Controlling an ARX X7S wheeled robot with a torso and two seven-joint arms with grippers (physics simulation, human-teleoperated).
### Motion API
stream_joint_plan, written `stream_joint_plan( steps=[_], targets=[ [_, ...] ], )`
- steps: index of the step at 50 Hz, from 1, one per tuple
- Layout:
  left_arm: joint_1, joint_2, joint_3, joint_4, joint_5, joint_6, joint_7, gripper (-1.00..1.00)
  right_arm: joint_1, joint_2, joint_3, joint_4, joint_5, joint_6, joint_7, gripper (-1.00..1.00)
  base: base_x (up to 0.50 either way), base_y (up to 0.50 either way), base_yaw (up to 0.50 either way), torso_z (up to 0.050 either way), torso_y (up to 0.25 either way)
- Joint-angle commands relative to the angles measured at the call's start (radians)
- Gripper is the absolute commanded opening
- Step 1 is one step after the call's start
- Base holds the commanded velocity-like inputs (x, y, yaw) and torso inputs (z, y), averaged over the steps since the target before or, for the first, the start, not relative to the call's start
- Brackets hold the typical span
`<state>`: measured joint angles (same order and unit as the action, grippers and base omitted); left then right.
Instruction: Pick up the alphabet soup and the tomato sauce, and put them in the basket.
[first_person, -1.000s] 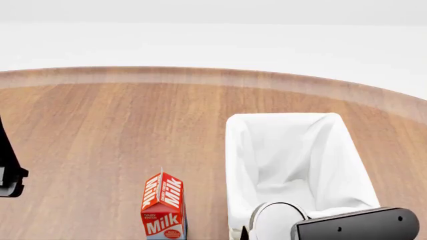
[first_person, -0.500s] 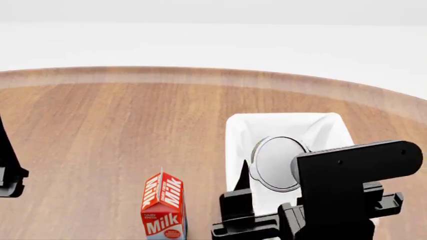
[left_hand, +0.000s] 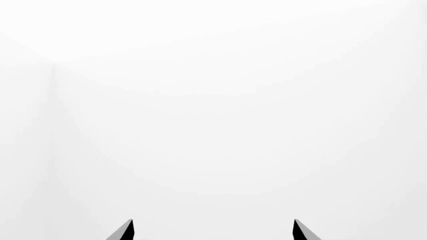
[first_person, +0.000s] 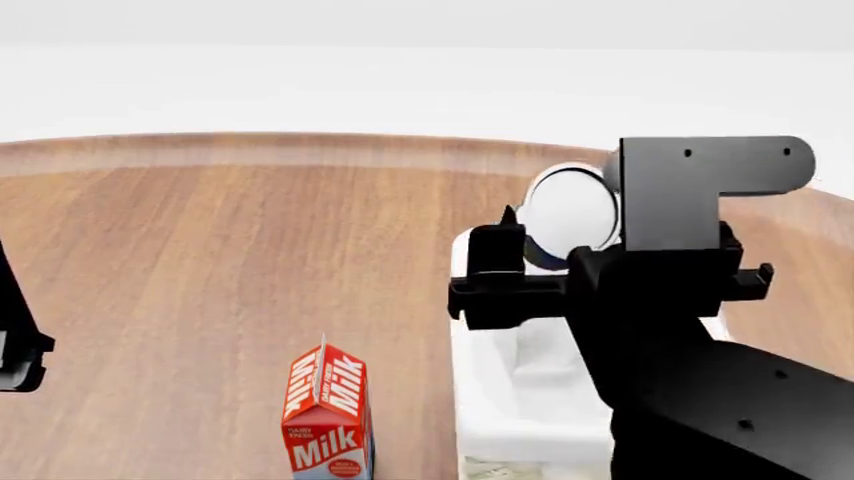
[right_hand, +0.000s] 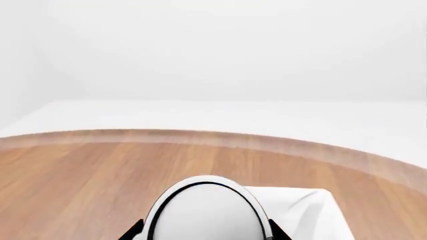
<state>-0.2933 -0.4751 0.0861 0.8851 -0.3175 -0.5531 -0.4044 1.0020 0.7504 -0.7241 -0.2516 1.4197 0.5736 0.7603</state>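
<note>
One of two cans in transit: small cylindrical alphabet soup can clamped in right tool, pale silver-white top facing the head camera, held up in the air over the far end of the large cream-white basket with white cloth lining. Called as the soup only from a sliver of dark blue under the rim; rest of label hidden. Same story in right wrist view: can pinched between the two dark fingertips of right tool, corner of basket lining just behind, brown wooden counter beyond. Step in hand, by judgement: carry-and-drop of the first can, not yet released. Next move: bring the can down inside the lining, well clear of the rim, then spread the fingers; dropping from this height risks a bounce or a tip-over. Left tool with fingertips apart, nothing between, facing blank white; only a dark edge of that arm at the side of the head view. Tomato sauce nowhere in view, so needs locating afterwards. Readable text: "Milk" in white letters on two faces of the red gable-top milk carton standing on the counter beside the basket; smaller print there too small to read. No writing legible on the can.
</note>
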Motion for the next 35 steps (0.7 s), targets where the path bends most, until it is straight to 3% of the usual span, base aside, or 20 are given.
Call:
stream_joint_plan(
  steps=[1,35],
  targets=[
    [-0.003,-0.001,0.006,-0.005,0.001,0.002,-0.003,1.0,0.128,-0.109,-0.012,0.272,-0.096,0.026,-0.127,-1.0,0.0,0.0,0.0,0.0,0.01],
    [-0.025,-0.01,0.011,0.017,-0.019,-0.015,-0.012,1.0,0.278,-0.398,-0.146,1.064,-0.396,-0.178,-0.487,-1.0,0.0,0.0,0.0,0.0,0.001]
  ],
)
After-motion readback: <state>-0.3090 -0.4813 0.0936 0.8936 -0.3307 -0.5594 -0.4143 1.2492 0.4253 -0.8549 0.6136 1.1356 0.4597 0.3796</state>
